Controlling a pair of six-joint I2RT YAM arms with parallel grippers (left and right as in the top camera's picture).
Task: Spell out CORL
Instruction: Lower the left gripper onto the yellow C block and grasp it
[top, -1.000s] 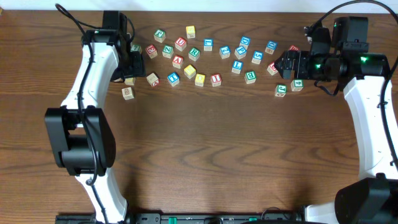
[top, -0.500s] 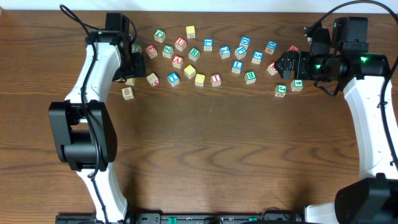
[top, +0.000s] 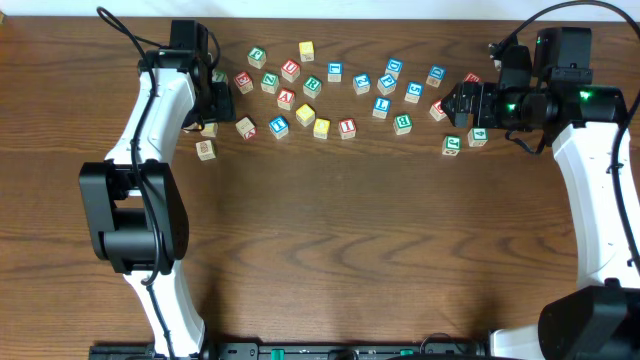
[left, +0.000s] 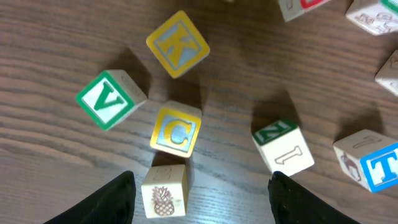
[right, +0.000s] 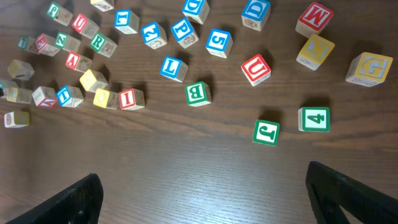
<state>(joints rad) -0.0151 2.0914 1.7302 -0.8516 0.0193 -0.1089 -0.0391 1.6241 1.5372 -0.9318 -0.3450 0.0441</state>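
Under my left wrist: C cube, K cube, V cube. Under my right: 4 cube, B cube.

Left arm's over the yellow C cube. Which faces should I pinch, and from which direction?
Come straight down and pinch the yellow C cube by its left and right faces as the left wrist view shows them. The pineapple cube sits against its near face, while its sides look freer, though the V cube crowds one corner.

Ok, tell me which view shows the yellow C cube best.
Left wrist: yellow C cube centred, letter readable. Overhead, I cannot pick it out near the left arm; right wrist, too small to tell.
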